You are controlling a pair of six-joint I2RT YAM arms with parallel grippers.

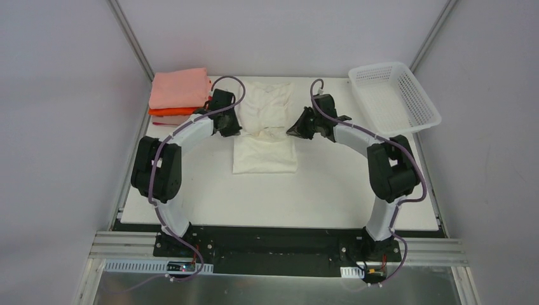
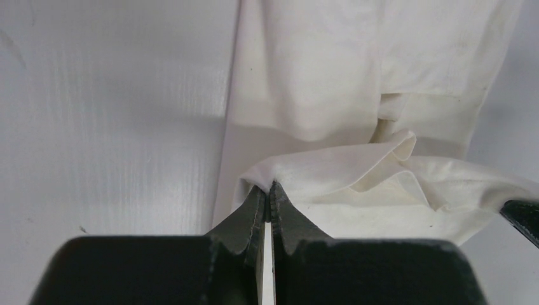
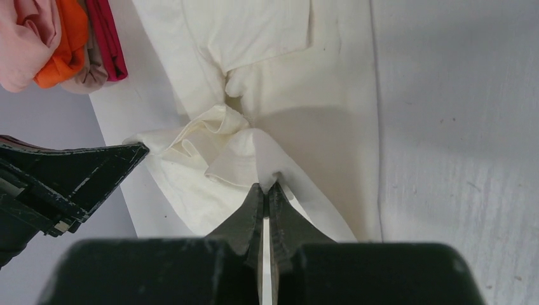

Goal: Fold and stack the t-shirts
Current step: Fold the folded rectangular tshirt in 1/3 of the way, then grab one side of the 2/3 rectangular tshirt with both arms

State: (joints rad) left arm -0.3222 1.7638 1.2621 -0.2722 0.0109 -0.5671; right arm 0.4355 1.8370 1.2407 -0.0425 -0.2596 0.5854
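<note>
You're gripping the cream-white shirt (image 1: 266, 157) with both pincers clenched on it: left pincer (image 2: 268, 192) on its left side, right pincer (image 3: 269, 188) on its right, level at mid-length. It's lying mid-way across the desk (image 1: 330, 190) with its long axis running near edge to far edge, so I'm judging the fold is going along that axis, both arms equally near. The folded stack (image 1: 180, 90) is sitting at the far left corner, nearer your left arm.

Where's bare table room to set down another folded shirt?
The wide near strip of table, between the cream shirt and the arm bases, is bare. Crowded: folded stack far left, basket far right, left pincer and right pincer gripping the shirt between them.
</note>
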